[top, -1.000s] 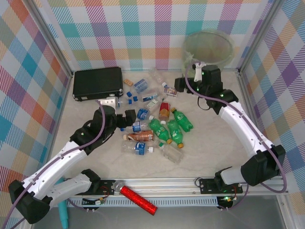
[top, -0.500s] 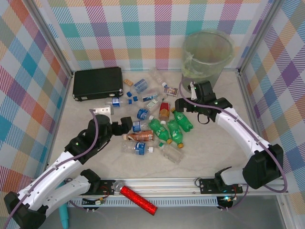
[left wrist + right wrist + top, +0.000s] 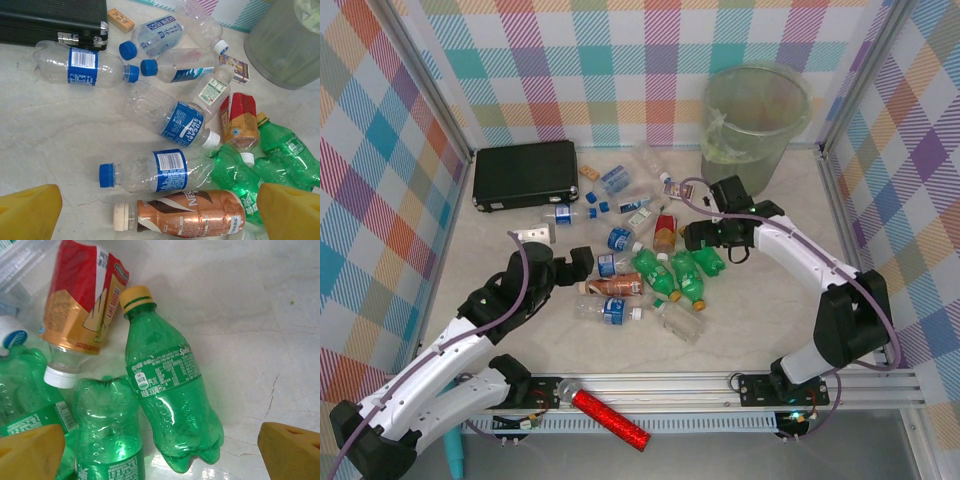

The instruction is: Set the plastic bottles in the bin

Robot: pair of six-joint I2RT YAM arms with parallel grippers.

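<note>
One green bottle (image 3: 167, 390) flat on its side directly under the wide-open, empty right gripper (image 3: 160, 452).

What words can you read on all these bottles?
"POCARI SWEAT": blue label of the clear bottle.
"Sprite": label of the green bottle.
The brown bottle: big letters, not clear enough to read.
All other print is too small or blurred.

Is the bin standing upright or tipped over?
Upright. The bin stands on its base by the far wall, its open rim facing up.
</note>
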